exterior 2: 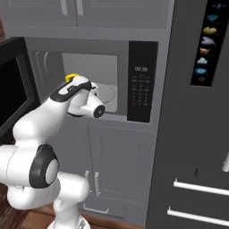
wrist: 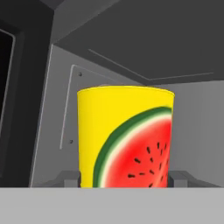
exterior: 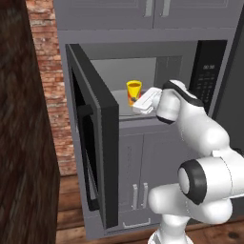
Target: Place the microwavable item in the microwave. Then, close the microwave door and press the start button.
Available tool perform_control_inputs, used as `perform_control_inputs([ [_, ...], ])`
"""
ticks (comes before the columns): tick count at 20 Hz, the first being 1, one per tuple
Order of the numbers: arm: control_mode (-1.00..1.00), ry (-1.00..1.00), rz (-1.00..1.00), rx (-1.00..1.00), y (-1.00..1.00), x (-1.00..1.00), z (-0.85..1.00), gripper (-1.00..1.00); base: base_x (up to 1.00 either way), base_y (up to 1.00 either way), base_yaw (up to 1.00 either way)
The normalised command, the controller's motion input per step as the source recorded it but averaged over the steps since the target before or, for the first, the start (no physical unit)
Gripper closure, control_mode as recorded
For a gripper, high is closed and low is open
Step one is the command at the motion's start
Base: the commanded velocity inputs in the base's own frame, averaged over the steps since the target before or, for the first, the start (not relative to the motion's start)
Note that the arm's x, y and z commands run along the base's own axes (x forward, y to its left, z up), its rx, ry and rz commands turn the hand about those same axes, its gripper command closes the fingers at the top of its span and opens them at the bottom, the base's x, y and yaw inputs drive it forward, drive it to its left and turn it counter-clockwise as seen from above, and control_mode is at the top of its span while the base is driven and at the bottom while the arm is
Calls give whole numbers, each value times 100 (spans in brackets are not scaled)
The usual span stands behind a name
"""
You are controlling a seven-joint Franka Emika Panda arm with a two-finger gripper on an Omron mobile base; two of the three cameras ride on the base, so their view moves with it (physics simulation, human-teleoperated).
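Yellow cylindrical cup [wrist: 124, 138], glossy watermelon print

We see a red brick wall [exterior: 45, 71] left of grey cabinets: upper doors [exterior: 157, 9] with metal handles, lower doors [exterior 2: 114, 165] beneath. A dark tall fridge [exterior 2: 197, 134] with a small icon panel [exterior 2: 206, 44] stands right.

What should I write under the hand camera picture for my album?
Yellow watermelon cup held upright between the claw fingers inside the grey microwave.
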Motion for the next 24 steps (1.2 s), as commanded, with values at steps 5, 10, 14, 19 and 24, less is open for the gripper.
perform_control_inputs([
  [5,-100,0,0,0,0,27,-21,100,0,0,0],
  [10,-100,0,0,0,0,24,-19,100,0,0,0],
  [14,-100,0,0,0,0,26,-15,100,0,0,0],
  [19,-100,0,0,0,0,26,-19,100,0,0,0],
  [24,-100,0,0,0,0,25,-20,100,0,0,0],
])
